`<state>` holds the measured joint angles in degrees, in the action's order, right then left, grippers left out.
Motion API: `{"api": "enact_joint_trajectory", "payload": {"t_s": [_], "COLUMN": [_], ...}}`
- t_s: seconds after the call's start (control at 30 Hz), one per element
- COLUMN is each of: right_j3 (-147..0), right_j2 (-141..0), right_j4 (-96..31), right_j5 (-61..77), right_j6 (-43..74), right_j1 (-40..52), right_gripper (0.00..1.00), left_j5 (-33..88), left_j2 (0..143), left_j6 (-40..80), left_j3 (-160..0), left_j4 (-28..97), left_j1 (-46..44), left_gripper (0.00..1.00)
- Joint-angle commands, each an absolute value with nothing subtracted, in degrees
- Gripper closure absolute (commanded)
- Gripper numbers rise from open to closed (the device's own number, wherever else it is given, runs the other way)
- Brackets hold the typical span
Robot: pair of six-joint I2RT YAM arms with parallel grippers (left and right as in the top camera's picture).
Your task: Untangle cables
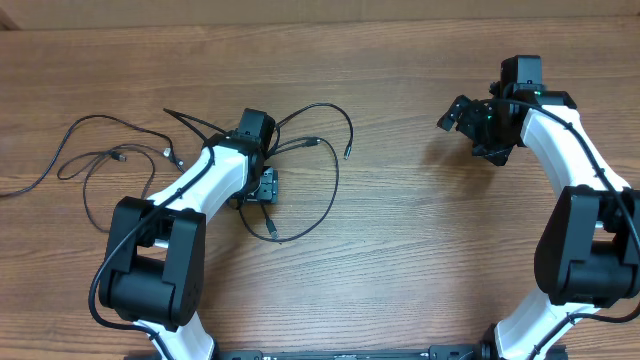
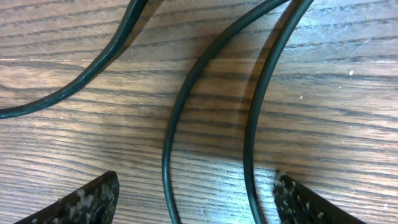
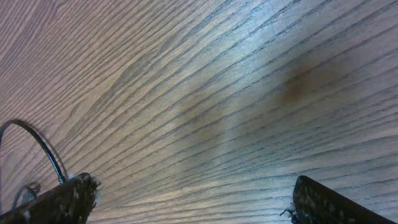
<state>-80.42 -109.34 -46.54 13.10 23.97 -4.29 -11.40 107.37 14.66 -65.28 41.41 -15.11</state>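
Strands [image 2: 168, 155] run between the wide left jaws, two of them, neither held.
Left gripper [image 2: 196, 202] hangs low over the cables [image 1: 334, 180], left of centre on the table [image 1: 400, 280]. Closing now would likely pinch both strands and tighten the loop. Its arm [image 1: 200, 180] hides the crossings; another cord [image 1: 105, 152] lies further left. Right gripper [image 1: 470, 120] is wide, empty, well apart.

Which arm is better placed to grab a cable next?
Left. The left gripper sits low over the cables, two strands between its open jaws. The right gripper, also open, is over bare table, far from them.
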Motion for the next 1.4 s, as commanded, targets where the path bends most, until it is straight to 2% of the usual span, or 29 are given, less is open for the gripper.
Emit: {"api": "enact_joint_trajectory", "payload": {"t_s": [0.0,0.47,0.63,0.7,0.77,0.97,1.37], "right_j3": [-81.3,-81.3,-81.3,-81.3,-81.3,-81.3,-81.3], "right_j2": [-107.9,-107.9,-107.9,-107.9,-107.9,-107.9,-107.9], "right_j4": [-46.4,-46.4,-46.4,-46.4,-46.4,-46.4,-46.4], "right_j5": [12.9,12.9,12.9,12.9,12.9,12.9,12.9], "right_j6": [24.0,24.0,24.0,24.0,24.0,24.0,24.0], "right_j1": [-4.3,-4.3,-4.3,-4.3,-4.3,-4.3,-4.3], "right_gripper": [0.0,0.0,0.0,0.0,0.0,0.0,0.0], "left_j5": [-12.3,-9.9,-5.2,-3.6,-2.7,-2.7,-2.2], "left_j2": [108.0,108.0,108.0,108.0,108.0,108.0,108.0], "left_j6": [15.4,17.0,16.2,14.7,13.8,13.7,14.3], "left_j3": [-62.7,-57.1,-54.0,-52.9,-52.6,-52.6,-52.6], "left_j4": [40.1,35.9,31.7,29.9,29.2,28.3,27.5], "left_j1": [-15.0,-15.0,-15.0,-15.0,-15.0,-15.0,-15.0], "left_gripper": [0.18,0.18,0.24,0.31,0.32,0.22,0.16]}}
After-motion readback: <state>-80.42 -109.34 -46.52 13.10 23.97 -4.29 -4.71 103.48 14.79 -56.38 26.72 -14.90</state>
